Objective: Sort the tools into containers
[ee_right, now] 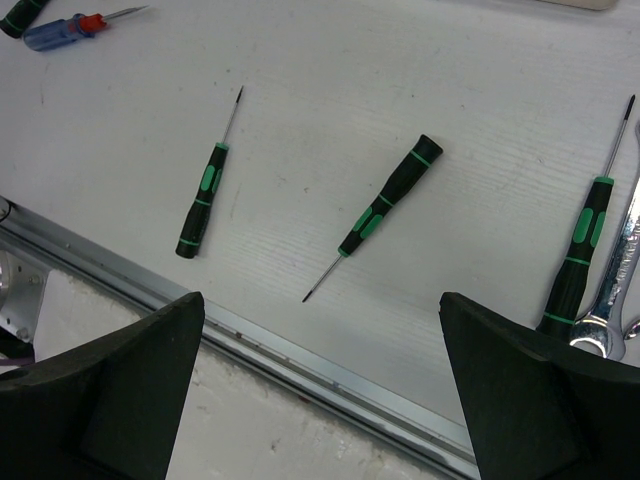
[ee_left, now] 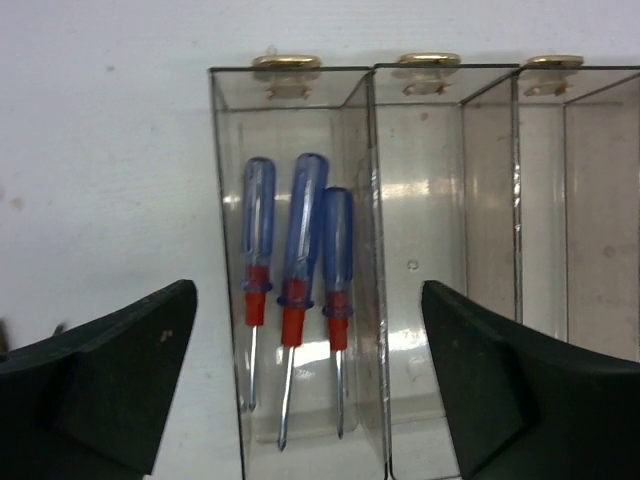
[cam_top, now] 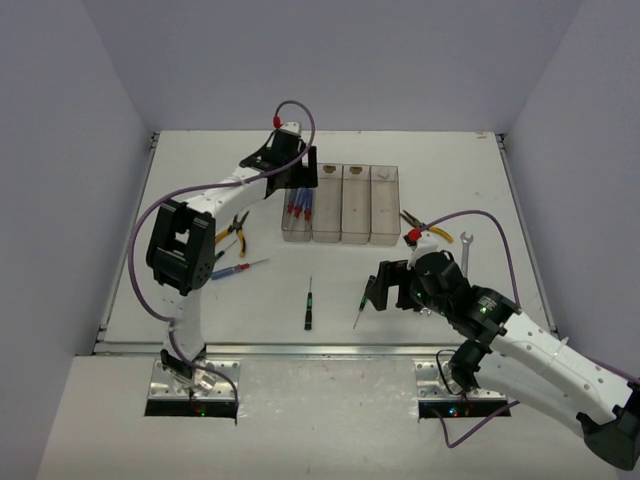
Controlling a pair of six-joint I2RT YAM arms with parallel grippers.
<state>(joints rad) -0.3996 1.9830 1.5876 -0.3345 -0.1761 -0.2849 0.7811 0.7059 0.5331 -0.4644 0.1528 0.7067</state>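
Four joined clear bins (cam_top: 356, 236) stand at the table's middle back. The leftmost bin (ee_left: 225, 150) holds three blue-handled screwdrivers (ee_left: 296, 245), also seen from above (cam_top: 298, 208). My left gripper (cam_top: 298, 183) hovers over that bin, open and empty (ee_left: 310, 400). My right gripper (cam_top: 383, 292) is open and empty (ee_right: 320, 400) above the near table edge. Three black-and-green screwdrivers lie before it: left (ee_right: 202, 197), middle (ee_right: 385, 210), right (ee_right: 582, 250). A silver wrench (ee_right: 612, 285) lies beside the right one.
Yellow-handled pliers (cam_top: 233, 232) and a loose blue screwdriver (cam_top: 238, 269) lie left of the bins. More pliers (cam_top: 425, 228) and the wrench (cam_top: 466, 250) lie to the right. A metal rail (ee_right: 300, 350) edges the table front. The other three bins (ee_left: 440, 250) hold nothing I can see.
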